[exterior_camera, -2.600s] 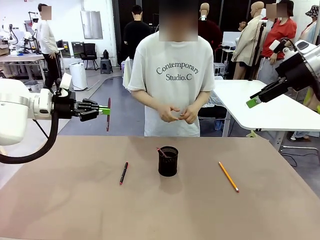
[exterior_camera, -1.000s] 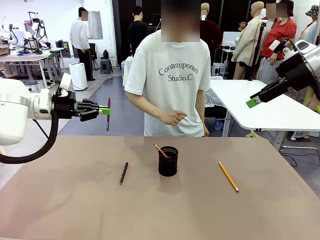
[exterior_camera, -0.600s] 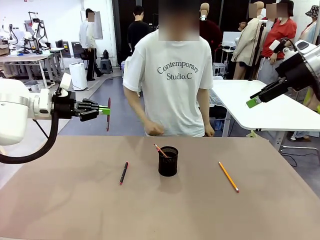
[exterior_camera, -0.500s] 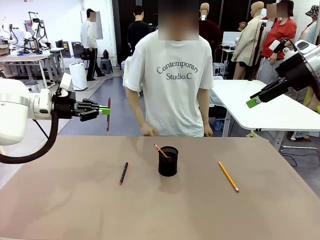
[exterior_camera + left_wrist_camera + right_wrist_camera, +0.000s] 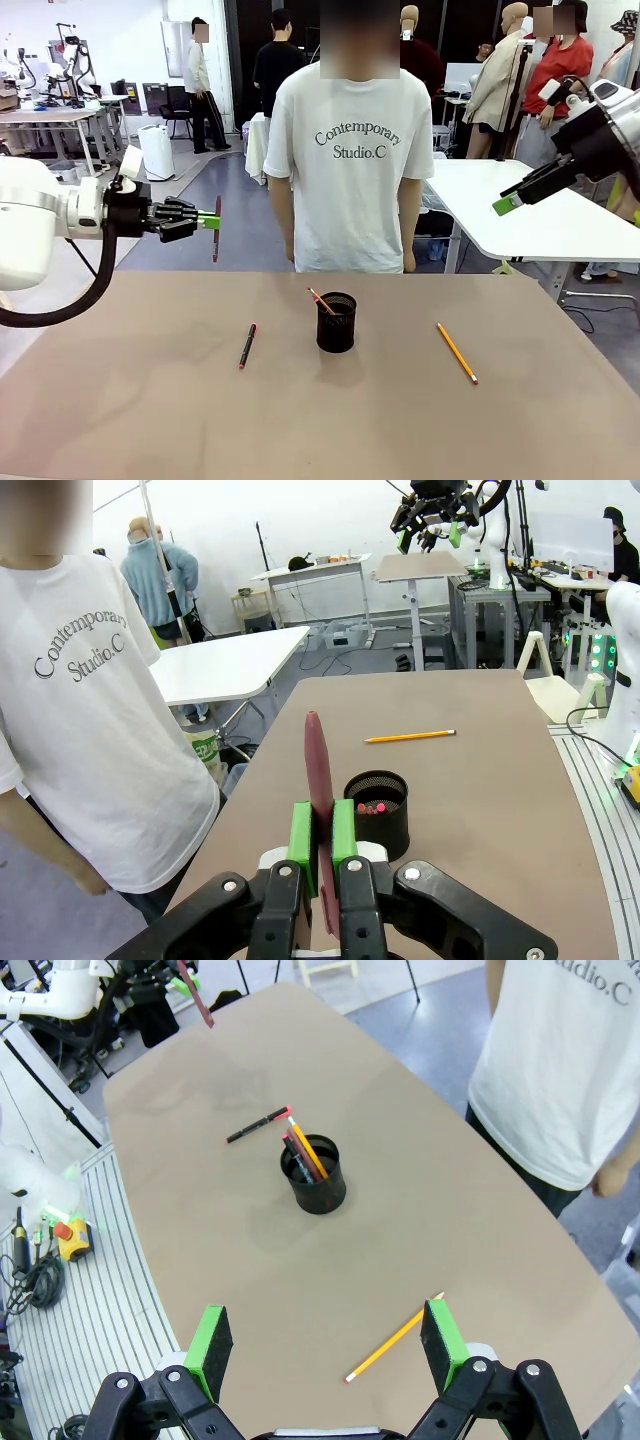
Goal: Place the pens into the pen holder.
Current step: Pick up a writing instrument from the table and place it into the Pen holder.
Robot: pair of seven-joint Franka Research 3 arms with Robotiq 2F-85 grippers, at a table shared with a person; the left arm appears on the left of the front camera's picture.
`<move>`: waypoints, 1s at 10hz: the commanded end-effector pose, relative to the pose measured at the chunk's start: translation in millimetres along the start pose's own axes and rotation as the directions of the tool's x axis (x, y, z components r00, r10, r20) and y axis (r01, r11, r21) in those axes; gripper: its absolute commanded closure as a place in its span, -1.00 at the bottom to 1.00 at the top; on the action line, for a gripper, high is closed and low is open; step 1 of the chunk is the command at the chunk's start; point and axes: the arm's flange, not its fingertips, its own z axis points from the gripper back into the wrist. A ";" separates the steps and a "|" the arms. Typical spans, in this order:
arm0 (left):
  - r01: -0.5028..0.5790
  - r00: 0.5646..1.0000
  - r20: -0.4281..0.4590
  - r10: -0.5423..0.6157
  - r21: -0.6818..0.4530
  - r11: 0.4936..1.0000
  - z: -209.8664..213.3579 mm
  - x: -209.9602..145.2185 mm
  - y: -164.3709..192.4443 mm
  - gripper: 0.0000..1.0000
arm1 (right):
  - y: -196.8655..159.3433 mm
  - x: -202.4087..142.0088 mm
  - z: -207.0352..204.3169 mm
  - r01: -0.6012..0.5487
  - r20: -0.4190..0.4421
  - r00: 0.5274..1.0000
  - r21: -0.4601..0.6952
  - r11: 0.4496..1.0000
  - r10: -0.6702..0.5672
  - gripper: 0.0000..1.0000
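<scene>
Pink pen (image 5: 216, 230) pinched upright in left tool (image 5: 211, 222), high over left end of bench (image 5: 150, 420), well apart from holder (image 5: 336, 322). Black pen (image 5: 247, 346), pencil (image 5: 457, 353) lie on bench. Right tool (image 5: 325, 1345) spread, empty. Risk: thin pinch lets pen swivel, missing holder's mouth.

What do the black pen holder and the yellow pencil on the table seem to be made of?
Pen holder: probably metal mesh, matte black; its wall looks finely perforated. Yellow pencil: likely painted wood, smooth finish; a thin, straight, evenly yellow-orange shaft, but too small to be sure.
</scene>
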 end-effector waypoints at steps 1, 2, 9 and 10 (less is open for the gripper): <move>0.001 1.000 0.008 -0.001 0.004 1.000 0.5 2.3 -0.4 1.00 | 0.2 1.5 0.1 -0.004 0.010 1.000 0.003 1.000 0.004 -1.00; 0.001 1.000 0.008 -0.001 0.004 1.000 0.5 2.3 -0.4 1.00 | 0.2 1.5 0.1 -0.004 0.010 1.000 0.003 1.000 0.004 -1.00; -0.035 0.993 0.111 0.048 -0.118 0.992 -143.4 6.9 -50.2 1.00 | 0.2 1.5 0.1 -0.004 0.010 1.000 0.003 1.000 0.004 -1.00; -0.037 0.989 0.136 0.056 -0.141 0.989 -166.6 4.8 -58.2 1.00 | 0.2 1.5 0.1 -0.004 0.010 1.000 0.003 1.000 0.004 -1.00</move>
